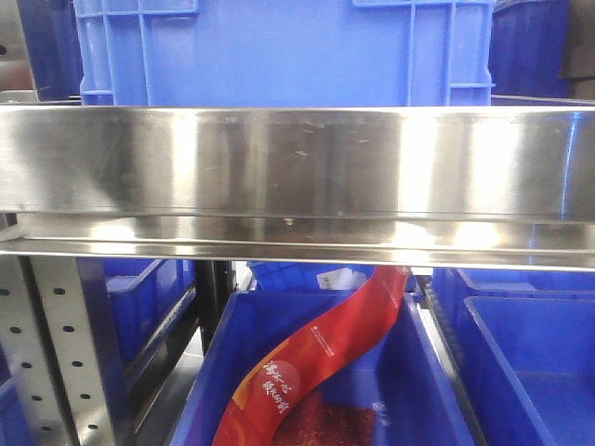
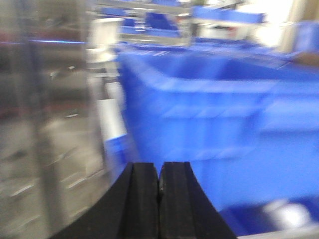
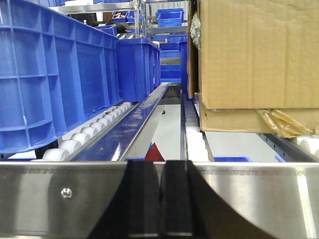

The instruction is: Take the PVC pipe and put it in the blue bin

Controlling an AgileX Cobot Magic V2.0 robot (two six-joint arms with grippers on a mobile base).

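2 closed grippers, empty

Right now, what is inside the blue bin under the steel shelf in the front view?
The blue bin holds a red printed bag lying slantwise, its top hidden behind the steel shelf rail. No PVC pipe shows; the bin's near part is out of frame.

Right claw closed, empty; blue bin left, cardboard box right.
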